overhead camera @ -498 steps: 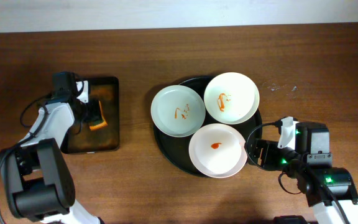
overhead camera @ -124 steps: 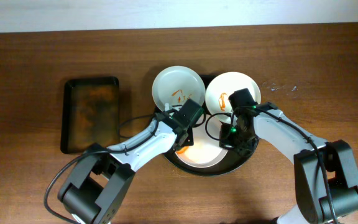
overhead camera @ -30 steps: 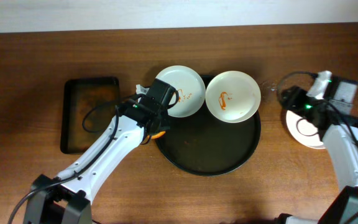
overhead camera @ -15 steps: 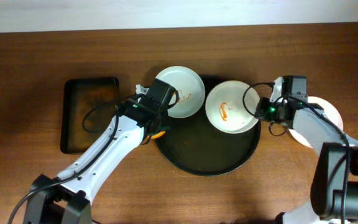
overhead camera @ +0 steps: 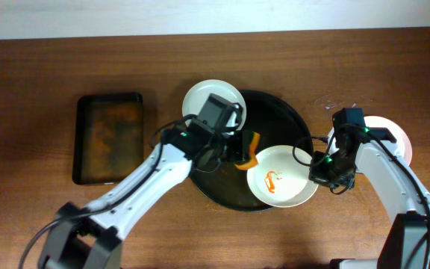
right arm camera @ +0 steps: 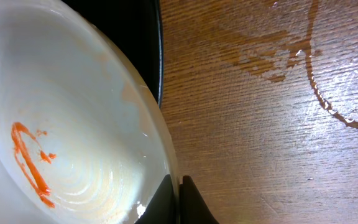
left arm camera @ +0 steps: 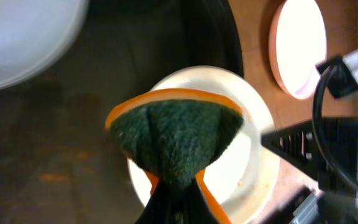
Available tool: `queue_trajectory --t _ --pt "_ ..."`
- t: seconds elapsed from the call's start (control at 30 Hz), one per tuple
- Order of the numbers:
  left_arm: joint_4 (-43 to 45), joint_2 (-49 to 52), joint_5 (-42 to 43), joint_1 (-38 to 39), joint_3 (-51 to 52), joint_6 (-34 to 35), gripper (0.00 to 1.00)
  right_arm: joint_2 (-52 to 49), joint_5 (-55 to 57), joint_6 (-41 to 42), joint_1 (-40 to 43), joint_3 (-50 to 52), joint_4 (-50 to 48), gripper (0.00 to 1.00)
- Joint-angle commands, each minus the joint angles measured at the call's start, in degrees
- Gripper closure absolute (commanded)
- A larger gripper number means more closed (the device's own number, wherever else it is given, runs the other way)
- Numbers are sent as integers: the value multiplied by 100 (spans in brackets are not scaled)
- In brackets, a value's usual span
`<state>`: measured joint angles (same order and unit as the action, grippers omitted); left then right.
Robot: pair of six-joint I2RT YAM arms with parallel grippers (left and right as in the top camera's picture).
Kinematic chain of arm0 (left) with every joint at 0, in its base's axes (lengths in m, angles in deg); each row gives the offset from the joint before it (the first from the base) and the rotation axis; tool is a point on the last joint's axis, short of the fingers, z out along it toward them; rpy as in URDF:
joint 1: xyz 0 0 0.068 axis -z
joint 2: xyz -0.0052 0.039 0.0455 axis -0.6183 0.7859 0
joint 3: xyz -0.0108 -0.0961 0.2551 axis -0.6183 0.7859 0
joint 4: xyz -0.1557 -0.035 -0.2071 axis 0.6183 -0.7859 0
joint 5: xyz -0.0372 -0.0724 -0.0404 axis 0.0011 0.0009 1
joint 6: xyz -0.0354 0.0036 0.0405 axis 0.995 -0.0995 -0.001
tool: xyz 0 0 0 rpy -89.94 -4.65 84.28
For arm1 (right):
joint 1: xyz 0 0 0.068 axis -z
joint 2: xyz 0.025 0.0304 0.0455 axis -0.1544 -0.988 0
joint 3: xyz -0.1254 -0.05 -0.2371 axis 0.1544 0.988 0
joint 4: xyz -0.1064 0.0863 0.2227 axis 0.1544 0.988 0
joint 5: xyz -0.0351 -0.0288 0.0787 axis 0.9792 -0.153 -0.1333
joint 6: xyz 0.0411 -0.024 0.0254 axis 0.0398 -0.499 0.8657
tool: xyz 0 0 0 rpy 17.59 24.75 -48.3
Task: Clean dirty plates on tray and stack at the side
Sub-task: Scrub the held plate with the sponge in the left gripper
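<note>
A smeared white plate (overhead camera: 282, 178) lies at the front right of the round black tray (overhead camera: 222, 187), and my right gripper (overhead camera: 314, 167) is shut on its right rim. In the right wrist view the jaws pinch that rim (right arm camera: 178, 190), with the orange-red smear (right arm camera: 28, 158) to their left. My left gripper (overhead camera: 239, 149) is shut on a green and orange sponge (left arm camera: 176, 134), which hangs just above the plate's left edge (left arm camera: 247, 149). A second plate (overhead camera: 204, 96) sits at the tray's back left, partly hidden by the left arm. A third plate (overhead camera: 394, 133) rests on the bare table at the right.
A rectangular dark-brown tray (overhead camera: 109, 138) lies at the left. Wet streaks (right arm camera: 303, 56) mark the wood to the right of the black tray. The right arm (left arm camera: 334, 143) reaches in across the plate from the sponge.
The right gripper has drawn the smeared plate from the tray's back right to its front right. The left gripper has carried the sponge rightward over the tray to that plate.
</note>
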<state>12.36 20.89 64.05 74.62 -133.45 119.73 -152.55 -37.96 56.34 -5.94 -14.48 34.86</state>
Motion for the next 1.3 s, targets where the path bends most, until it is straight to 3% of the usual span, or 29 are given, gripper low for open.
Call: queue_trajectory --t 0.0,0.13,0.4,0.5,0.6,0.77,1.07,1.27 --pt "752 627 1458 282 -39 -87 100 17 72 46 -35 28 4 96" --pt "1198 1054 1928 588 -42 -85 99 17 72 46 -35 28 4 96" --pt "1954 1902 1906 1108 -42 -63 100 17 70 44 -35 28 9 96" --pt "1895 2170 1399 1156 -42 -66 99 17 72 44 -35 28 20 96" --pt "1335 2203 153 1152 -42 -68 99 17 72 42 -35 28 55 96" --pt "1075 2203 -826 1047 -42 -267 99 17 76 39 -35 28 120 96" --pt "1016 2201 -2035 951 -44 -269 99 17 354 42 -35 28 232 96" --pt "743 2103 -2280 951 -170 -328 99 17 529 44 -35 28 372 96"
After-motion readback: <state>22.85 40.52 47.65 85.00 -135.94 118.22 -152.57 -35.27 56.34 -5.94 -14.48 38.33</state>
